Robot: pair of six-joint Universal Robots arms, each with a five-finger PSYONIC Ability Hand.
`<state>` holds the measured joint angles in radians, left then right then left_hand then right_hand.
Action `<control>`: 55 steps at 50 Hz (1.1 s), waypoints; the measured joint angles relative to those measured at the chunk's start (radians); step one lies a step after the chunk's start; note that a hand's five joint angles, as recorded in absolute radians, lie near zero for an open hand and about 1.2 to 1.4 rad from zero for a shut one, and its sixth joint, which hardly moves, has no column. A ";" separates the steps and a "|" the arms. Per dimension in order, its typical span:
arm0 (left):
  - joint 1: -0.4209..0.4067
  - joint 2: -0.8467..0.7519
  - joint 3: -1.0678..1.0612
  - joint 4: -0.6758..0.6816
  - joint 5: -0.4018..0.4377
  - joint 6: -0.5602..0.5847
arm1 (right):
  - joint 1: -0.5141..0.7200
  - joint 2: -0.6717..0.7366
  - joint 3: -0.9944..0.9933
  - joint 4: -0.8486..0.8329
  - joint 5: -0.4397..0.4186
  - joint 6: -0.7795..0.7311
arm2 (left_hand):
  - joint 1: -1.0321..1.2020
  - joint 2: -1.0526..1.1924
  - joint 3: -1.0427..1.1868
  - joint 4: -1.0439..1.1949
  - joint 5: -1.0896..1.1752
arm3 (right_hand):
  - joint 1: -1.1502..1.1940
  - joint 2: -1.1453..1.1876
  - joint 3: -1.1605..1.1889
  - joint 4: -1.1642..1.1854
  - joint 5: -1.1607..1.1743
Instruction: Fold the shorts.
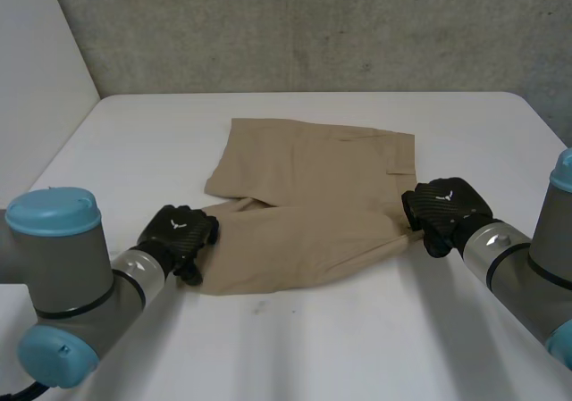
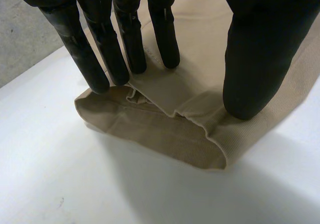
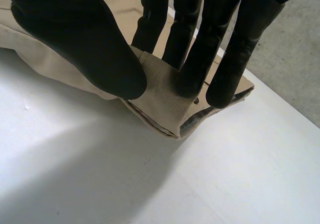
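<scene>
I see left hand (image 1: 179, 233) open over tan shorts (image 1: 304, 196) at leg hem, right hand (image 1: 445, 206) pinching opposite corner, white table (image 1: 357, 347)

The shorts (image 1: 308, 200) are plain tan all over, with a fine ribbed weave and matching tan stitching at the hem, and the counter (image 1: 357, 347) under them is white with a few faint dark specks. The left hand (image 1: 179, 234) and the right hand (image 1: 444, 206) are black, each with a glossy woven check and a small white mark on its back. The left arm (image 1: 67, 285) and the right arm (image 1: 536, 263) are grey with light-blue caps, and the wall (image 1: 313, 26) is mottled grey.
</scene>
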<state>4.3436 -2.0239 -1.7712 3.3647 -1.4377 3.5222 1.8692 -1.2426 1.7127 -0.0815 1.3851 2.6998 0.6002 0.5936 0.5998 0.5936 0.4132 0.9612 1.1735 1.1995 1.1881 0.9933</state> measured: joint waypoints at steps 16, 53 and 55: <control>0.004 -0.044 0.028 -0.001 0.000 0.001 | -0.001 0.001 -0.001 -0.001 0.000 0.000 | 0.194 0.228 0.218 0.224 0.220 | 0.000 0.000 0.000 0.000 0.000; 0.006 0.065 -0.044 -0.012 0.002 -0.012 | 0.002 -0.002 0.000 0.007 -0.004 -0.005 | 0.503 0.591 0.579 0.591 0.551 | 0.000 0.000 0.000 0.000 0.000; 0.004 0.064 -0.044 -0.012 0.002 -0.012 | 0.002 -0.001 0.001 0.007 -0.004 -0.006 | 0.482 0.536 0.539 0.546 0.533 | 0.000 0.000 0.000 0.000 0.000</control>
<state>4.3479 -1.9601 -1.8155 3.3526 -1.4352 3.5103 1.8713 -1.2435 1.7136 -0.0748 1.3812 2.6941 1.0818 1.1297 1.1389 1.1398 0.9459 0.9612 1.1735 1.1997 1.1882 0.9933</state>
